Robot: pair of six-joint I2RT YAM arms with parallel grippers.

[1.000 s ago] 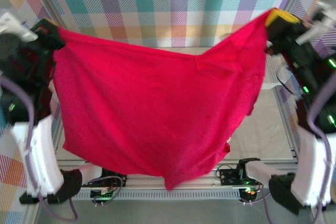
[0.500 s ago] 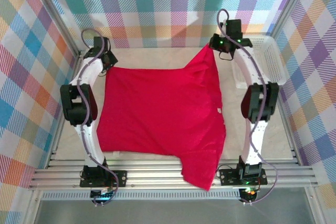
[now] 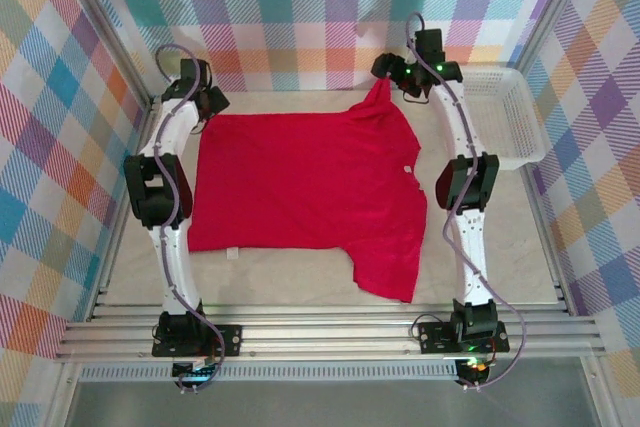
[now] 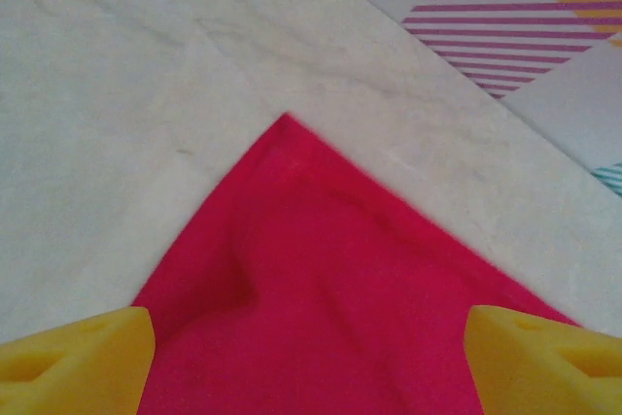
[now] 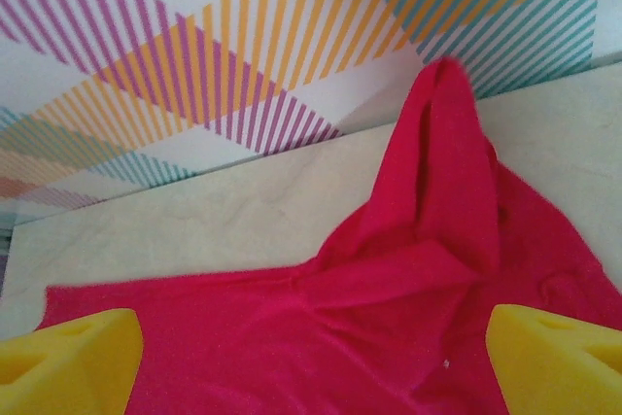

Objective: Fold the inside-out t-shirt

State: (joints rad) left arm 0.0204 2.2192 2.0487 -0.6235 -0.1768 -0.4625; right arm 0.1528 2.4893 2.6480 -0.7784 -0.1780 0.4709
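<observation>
The left gripper [image 4: 311, 362] stands with its yellow fingers [image 4: 73, 357] spread wide, pinching nothing. A pointed corner of the inside-out t-shirt [image 3: 300, 187] lies flat just ahead of it, between the fingers. The right gripper [image 5: 311, 362] is spread just as wide and also holds nothing. Directly ahead of it a fold of the red cloth stands up in a narrow peak, apart from both fingers, and the rest of the cloth runs back beneath it. From above, the shirt lies mostly flat between the two grippers and reaches from them back toward the arm bases. One sleeve trails nearest the right arm's base, and a small white neck tag [image 3: 408, 169] shows at the edge on the right gripper's side. The worktop [image 3: 505, 247] is pale and faintly marbled. A white mesh basket [image 3: 530, 127] sits near the right gripper on its outer side. Plaid walls [image 3: 300, 7] in many colours rise just beyond both grippers.
</observation>
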